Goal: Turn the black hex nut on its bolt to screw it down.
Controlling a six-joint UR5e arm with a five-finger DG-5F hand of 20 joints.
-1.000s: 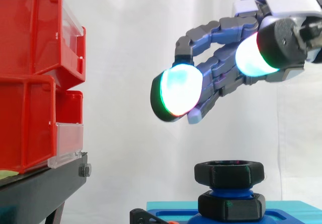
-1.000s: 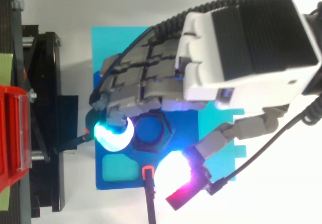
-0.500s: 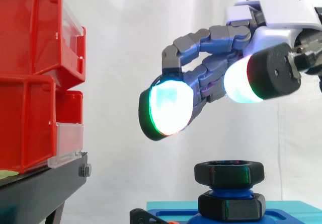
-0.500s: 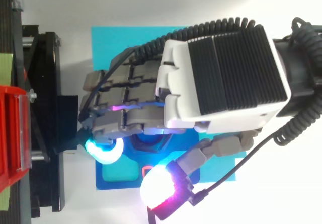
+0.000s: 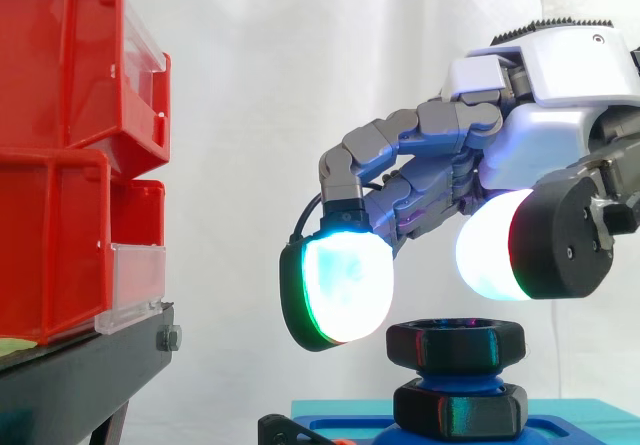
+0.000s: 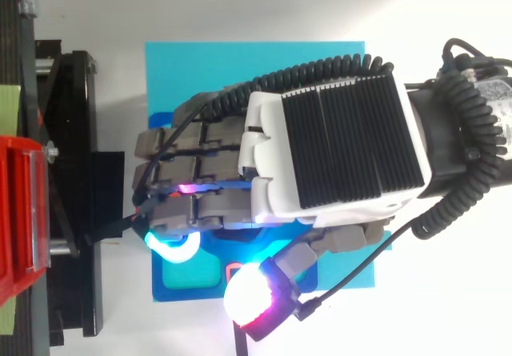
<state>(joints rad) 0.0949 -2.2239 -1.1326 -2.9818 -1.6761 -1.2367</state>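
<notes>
- The black hex nut sits at the top of a blue bolt. The bolt rises from a dark blue fixture at the corner of the cyan plate nearest the black stand.
- The bolt stands upright, so the nut's bore and turning axis run vertically. Its broad faces lie level and its six flats face outward to the sides.
- A second black nut sits lower on the same bolt, close to the fixture. Blue thread shows between the two nuts, so the upper one appears to have some travel left before it is screwed down.
- The hand hovers palm-down directly over the nut. Its fingers are bent in a loose claw with the thumb spread wide, and it grips nothing.
- One glowing fingertip pad hangs just beside the nut's side toward the stand and dips to the level of its top. Whether it touches cannot be told.
- The thumb pad hangs just above the nut's upper face, clear of it.
- This straddling pose likely puts pads on opposite flats, so that closing the hand would clamp the nut for a twist about the upright axis.
- The red bins on the stand lie well apart from the hand and take no part in this step.
</notes>
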